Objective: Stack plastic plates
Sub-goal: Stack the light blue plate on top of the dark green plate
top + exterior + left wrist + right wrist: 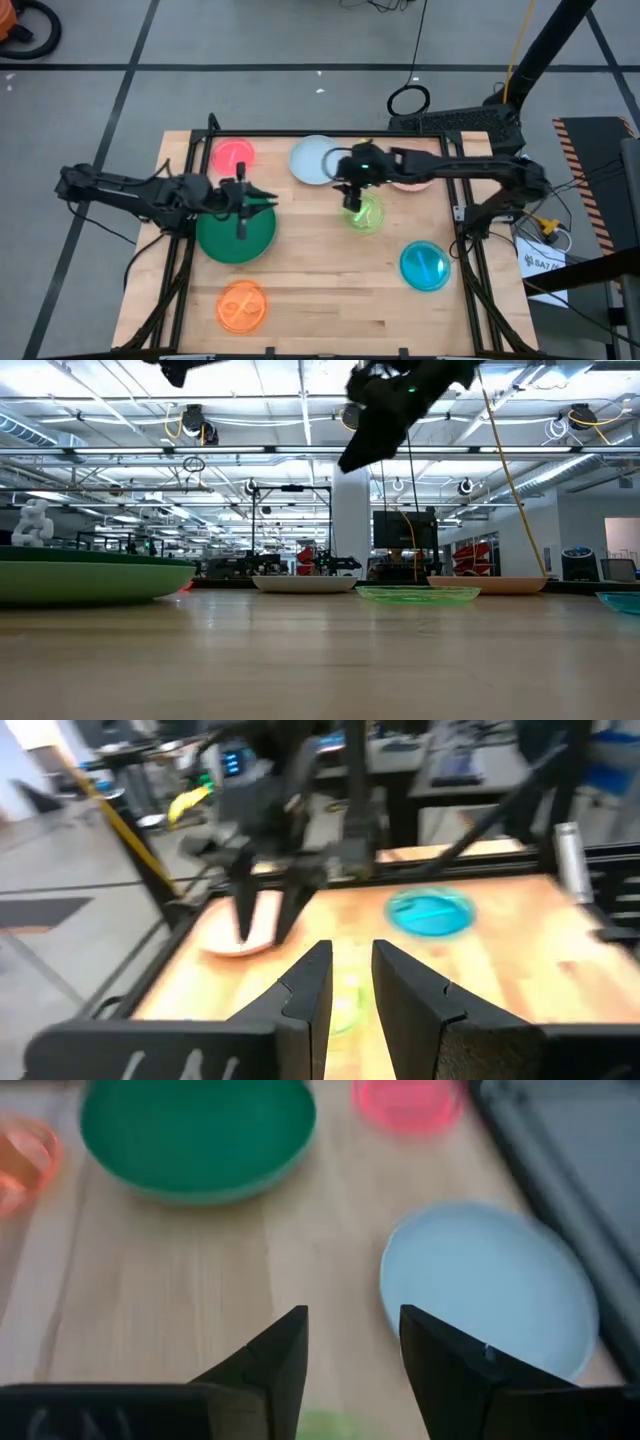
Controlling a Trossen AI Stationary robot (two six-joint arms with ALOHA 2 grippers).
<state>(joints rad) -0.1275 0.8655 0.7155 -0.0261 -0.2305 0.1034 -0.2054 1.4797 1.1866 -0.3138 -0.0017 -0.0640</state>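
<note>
You've got seven round, shallow plastic plates showing on the pale wooden table (320,310) from above. One is clearly large: the dark green plate (236,236), smooth and opaque, with a lighter green rim edge peeking beneath it in the low view. Six smaller ones ring the middle: red-pink plate (233,155) at the far left, pale blue plate (312,160) beside it, salmon plate (413,182) mostly hidden under your right arm, translucent lime plate (364,214) mid-table, glossy blue plate (426,265) near right, see-through orange plate (241,305) near left.

Your left gripper (254,203) hangs over the dark green plate's far rim, fingers (305,995) slightly parted and empty. Your right gripper (353,200) hovers high above the lime plate's far edge, fingers (280,1355) spread apart, pinching nothing
</note>
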